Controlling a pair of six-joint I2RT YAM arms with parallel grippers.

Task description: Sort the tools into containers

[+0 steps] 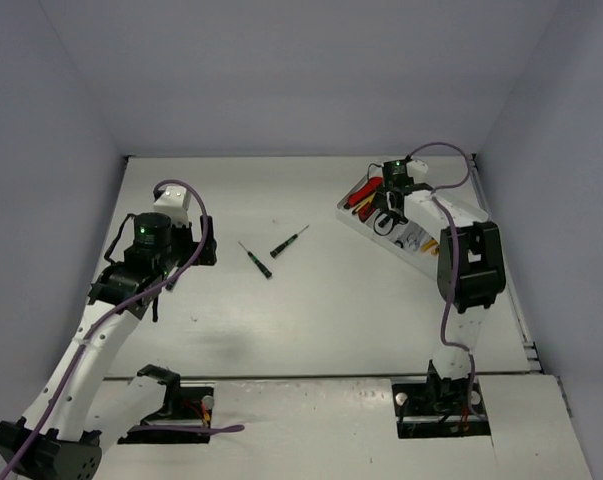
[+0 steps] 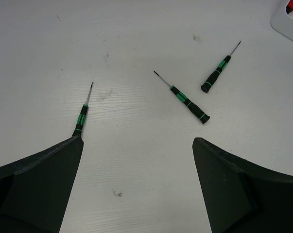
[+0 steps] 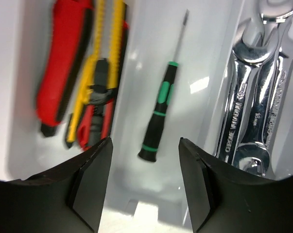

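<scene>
My right gripper (image 1: 384,222) hangs open and empty over the left half of the white tray (image 1: 347,212). In the right wrist view the open gripper (image 3: 144,141) frames a black-green screwdriver (image 3: 159,114) lying loose in the tray's (image 3: 204,48) second compartment. Red-black (image 3: 63,63) and yellow (image 3: 103,58) utility knives fill the compartment to its left, and silver wrenches (image 3: 250,102) the one to its right. My left gripper (image 1: 203,252) (image 2: 137,141) is open and empty above the table. Three screwdrivers lie ahead of it: left (image 2: 82,115), middle (image 2: 185,99), right (image 2: 216,74). Two show from above (image 1: 254,259) (image 1: 289,241).
A corner of the tray (image 2: 289,19) shows at the top right of the left wrist view. Yellow-handled pliers (image 1: 427,245) lie at the tray's right end. Grey walls close in the table at the back and both sides.
</scene>
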